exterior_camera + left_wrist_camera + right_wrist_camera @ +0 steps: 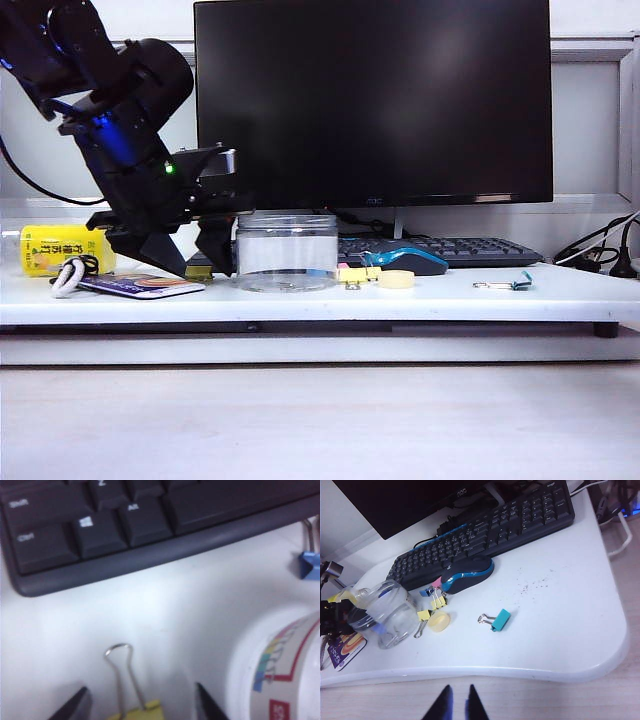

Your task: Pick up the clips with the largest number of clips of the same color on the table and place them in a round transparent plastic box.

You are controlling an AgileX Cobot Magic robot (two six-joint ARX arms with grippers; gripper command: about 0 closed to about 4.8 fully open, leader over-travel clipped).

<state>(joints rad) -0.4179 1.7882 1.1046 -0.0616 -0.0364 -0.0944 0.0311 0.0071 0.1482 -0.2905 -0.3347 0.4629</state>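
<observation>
Yellow clip (139, 711) lies between the left pincer's (140, 705) spread fingers, handle pointing away; right pincer (457, 705), nearly clenched, empty, hangs far off.

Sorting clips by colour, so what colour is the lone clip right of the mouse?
Teal-green clip; right wrist view shows it best.

Yellow clips (431, 609) beside clear box (395, 612)

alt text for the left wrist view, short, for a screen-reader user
The left gripper straddles a pale-yellow binder clip on the white table, one dark fingertip on each side, jaws apart, clip's wire handle pointing toward the black keyboard. A blue clip lies at the frame edge, and a white printed container sits close beside the gripper.
</observation>
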